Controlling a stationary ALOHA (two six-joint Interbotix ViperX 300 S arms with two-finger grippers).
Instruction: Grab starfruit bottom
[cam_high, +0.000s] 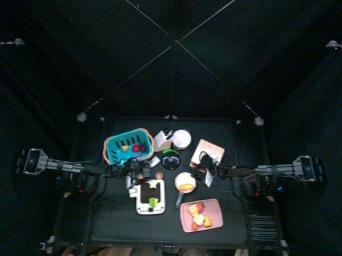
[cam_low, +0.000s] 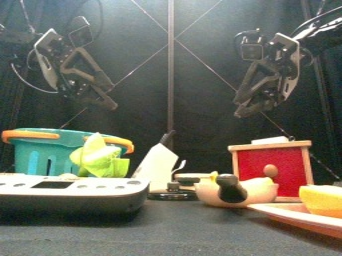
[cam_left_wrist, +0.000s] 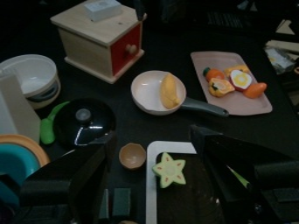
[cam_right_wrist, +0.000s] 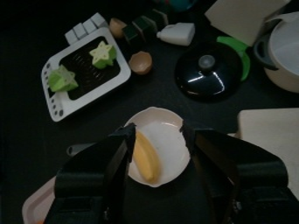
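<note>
A yellow-green starfruit slice lies on a white tray, right between my left gripper's open jaws, which hang above it. The right wrist view shows two starfruit pieces on the tray: a star-shaped one and a greener one. In the front view the starfruit stands on the tray. My right gripper is open and empty above a white pan holding a yellow piece. Both grippers hang high in the front view, left and right.
A teal basket, a red wooden box, a white bowl, a black lid with a green thing beside it, a small brown cup and a pink plate of toy food crowd the table.
</note>
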